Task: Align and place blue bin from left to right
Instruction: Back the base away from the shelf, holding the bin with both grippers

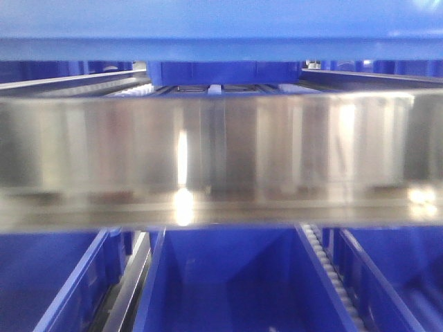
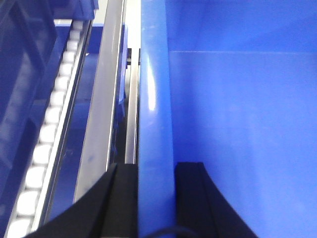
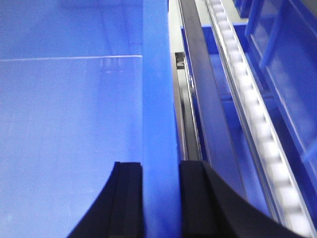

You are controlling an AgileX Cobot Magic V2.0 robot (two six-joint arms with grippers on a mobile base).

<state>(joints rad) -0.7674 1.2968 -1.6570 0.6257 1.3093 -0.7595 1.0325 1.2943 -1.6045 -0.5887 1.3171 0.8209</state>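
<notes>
The blue bin [image 2: 154, 99] fills both wrist views, with its smooth inner wall and floor close up. My left gripper [image 2: 156, 171] is shut on the bin's left side wall, one black finger [image 2: 124, 198] outside and the other inside. Across the bin, its right side wall [image 3: 158, 99] is held by my right gripper [image 3: 161, 171], also shut with a finger on each face. In the front view neither gripper shows. A bright-blue flat band [image 1: 221, 28] spans the top of that view; I cannot tell if it is this bin.
A shiny metal beam [image 1: 221, 152] crosses the front view. Below it stand darker blue bins [image 1: 228, 277] seen from above. Metal rails [image 2: 101, 99] [image 3: 198, 99] and white roller tracks [image 2: 44, 139] [image 3: 257, 124] run close beside the held walls, with further bins beyond.
</notes>
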